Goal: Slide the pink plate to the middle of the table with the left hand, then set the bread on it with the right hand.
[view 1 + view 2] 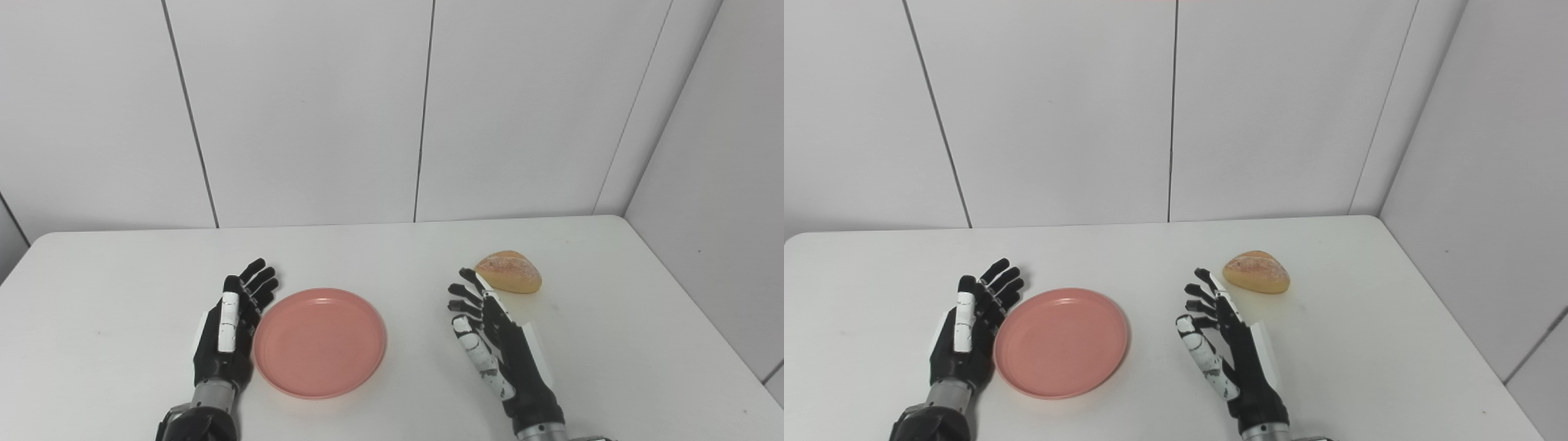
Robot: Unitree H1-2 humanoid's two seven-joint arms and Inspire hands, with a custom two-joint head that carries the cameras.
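Two hands spread and empty, left hand (229,327) against pink plate (320,343) at lower centre, right hand (490,343) just below-left of bread (508,271), white table (392,251).

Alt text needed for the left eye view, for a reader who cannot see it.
A pink plate lies empty on a white table, with the open left robot hand against its left rim. To the right, the open right robot hand reaches toward a bread roll lying just beyond its fingertips.

Both arms run off the bottom edge. The left hand (229,331) is beside the plate's (320,343) near-left rim, but contact there can't be judged. The table (1335,367) is cropped at its near side.
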